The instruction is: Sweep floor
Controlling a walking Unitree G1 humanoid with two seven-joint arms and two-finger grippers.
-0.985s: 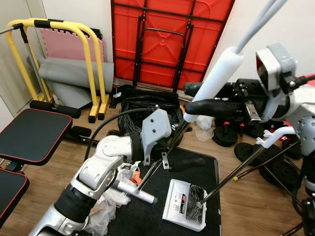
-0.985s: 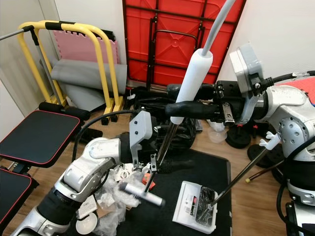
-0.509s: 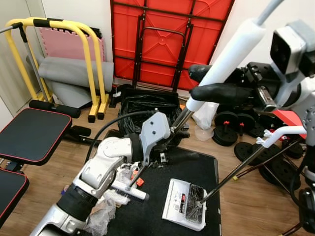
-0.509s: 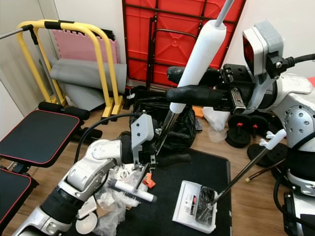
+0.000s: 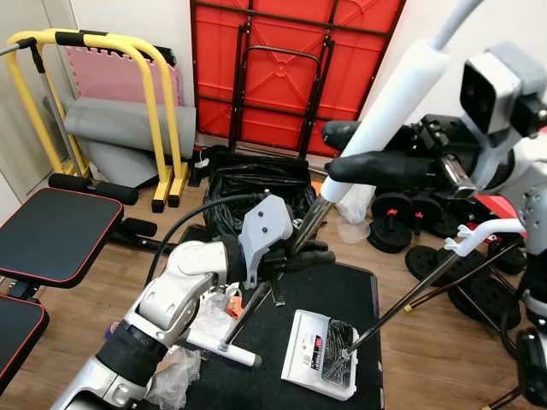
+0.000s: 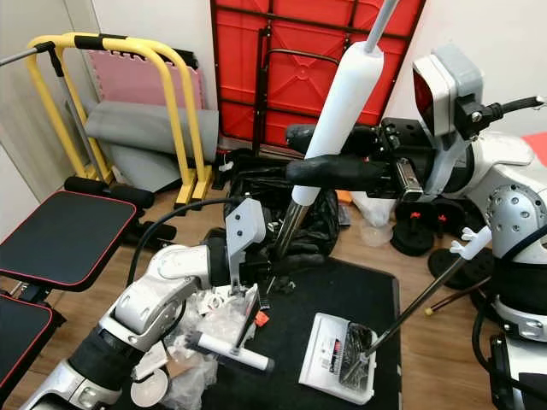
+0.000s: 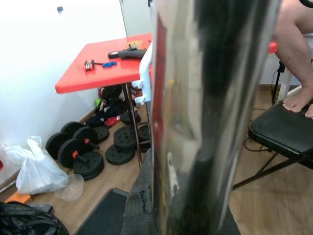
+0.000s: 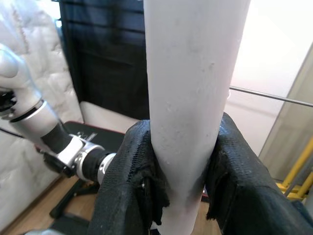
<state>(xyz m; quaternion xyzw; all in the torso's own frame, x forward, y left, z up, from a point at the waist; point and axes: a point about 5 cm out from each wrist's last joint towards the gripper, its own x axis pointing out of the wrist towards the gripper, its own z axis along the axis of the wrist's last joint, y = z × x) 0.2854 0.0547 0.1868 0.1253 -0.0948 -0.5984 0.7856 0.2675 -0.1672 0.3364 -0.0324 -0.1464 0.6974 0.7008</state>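
A broom stands slanted over the black mat (image 5: 350, 286). Its white foam grip (image 5: 389, 107) is at the top and its white head (image 5: 224, 348) rests low on the mat. My right gripper (image 5: 344, 149) is shut on the foam grip; black fingers (image 8: 127, 186) clamp the grip (image 8: 190, 98). Lower down, my left gripper (image 5: 308, 254) is shut on the broom's metal shaft (image 7: 195, 112). A white dustpan (image 5: 318, 354) with debris lies on the mat, its long handle (image 5: 427, 286) leaning right. Crumpled plastic litter (image 6: 214, 320) lies beside the broom head.
A black trash bag (image 5: 256, 184) sits behind the mat, before a folded red table (image 5: 291, 68). Yellow frame (image 5: 154, 111) and black bench (image 5: 55, 235) stand left. Weight plates (image 5: 397, 226) lie right. A person's legs (image 7: 298, 58) rest by a folding chair (image 7: 283, 137).
The broom head has slid a little nearer to me across the mat. My right gripper rose slightly with the grip, then settled. The dustpan has stayed put.
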